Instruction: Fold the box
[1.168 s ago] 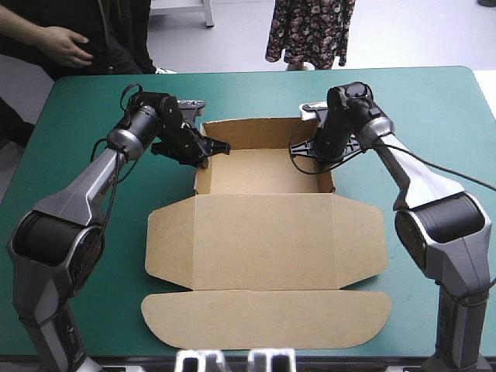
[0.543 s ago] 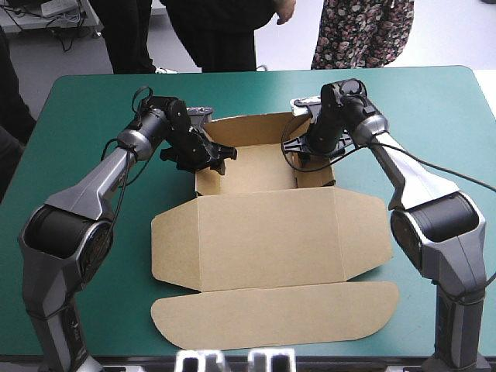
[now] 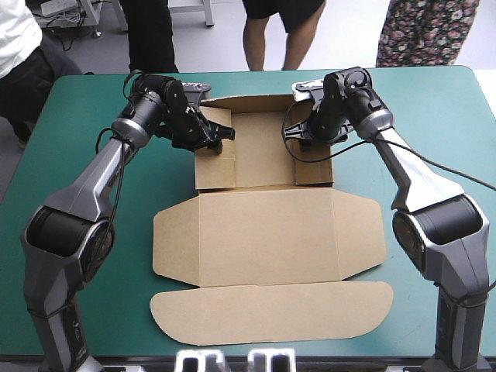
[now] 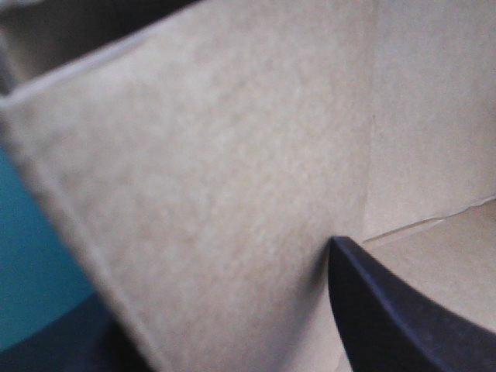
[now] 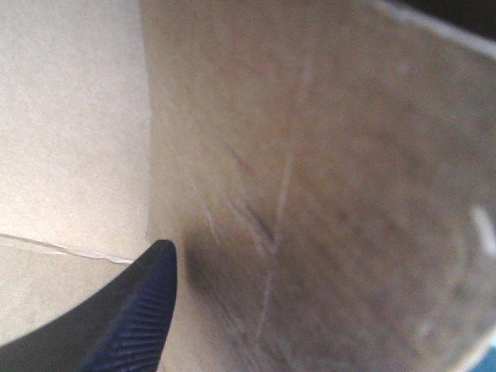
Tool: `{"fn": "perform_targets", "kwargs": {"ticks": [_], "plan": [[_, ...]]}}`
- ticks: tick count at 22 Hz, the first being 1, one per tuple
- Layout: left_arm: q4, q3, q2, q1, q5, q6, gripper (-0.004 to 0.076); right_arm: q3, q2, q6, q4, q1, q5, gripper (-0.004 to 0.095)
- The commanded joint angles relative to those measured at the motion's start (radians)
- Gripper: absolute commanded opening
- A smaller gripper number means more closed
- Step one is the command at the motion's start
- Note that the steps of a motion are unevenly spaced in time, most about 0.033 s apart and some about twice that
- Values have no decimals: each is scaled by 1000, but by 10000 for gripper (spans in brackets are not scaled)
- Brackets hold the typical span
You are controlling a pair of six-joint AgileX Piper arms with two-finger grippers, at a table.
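Brown box (image 3: 263, 236): 2 side walls raised, lid flat.

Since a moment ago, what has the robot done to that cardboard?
The left tool and right tool each swung a side wall of the box inward, toward each other, narrowing the tray. Each is now open at its wall. The lid stayed flat.

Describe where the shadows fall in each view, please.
High view: light is even; the brown cardboard box throws only a faint shadow on the teal-green table cover. Left wrist view: a soft shadow hugs the left tool's black finger. Right wrist view: a dark patch lies beside the right tool's black finger.
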Motion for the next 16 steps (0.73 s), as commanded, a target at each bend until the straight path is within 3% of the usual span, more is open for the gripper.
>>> {"fn": "perform_targets", "kwargs": {"ticks": [1,5,8,10,11,12,16], "plan": [[-2,-31,-61,-8,-17,-11,433,-33,-72,-1,9,3,8,539],[-2,-31,-61,-8,-41,-11,432,-33,-72,-24,7,3,-6,535],[-21,-31,-59,-8,-75,-11,371,-33,-70,-47,7,3,-15,328],[-40,-31,-53,-8,-95,-13,246,-33,-66,-47,7,3,-15,137],[-59,-31,-46,-8,-104,-13,85,-33,-60,-49,18,3,-1,-21],[-71,-31,-43,-8,-104,-13,4,-33,-58,-53,23,3,8,-14],[-66,-31,-34,-8,22,-30,-10,-33,-67,-46,158,3,8,-15]]}}
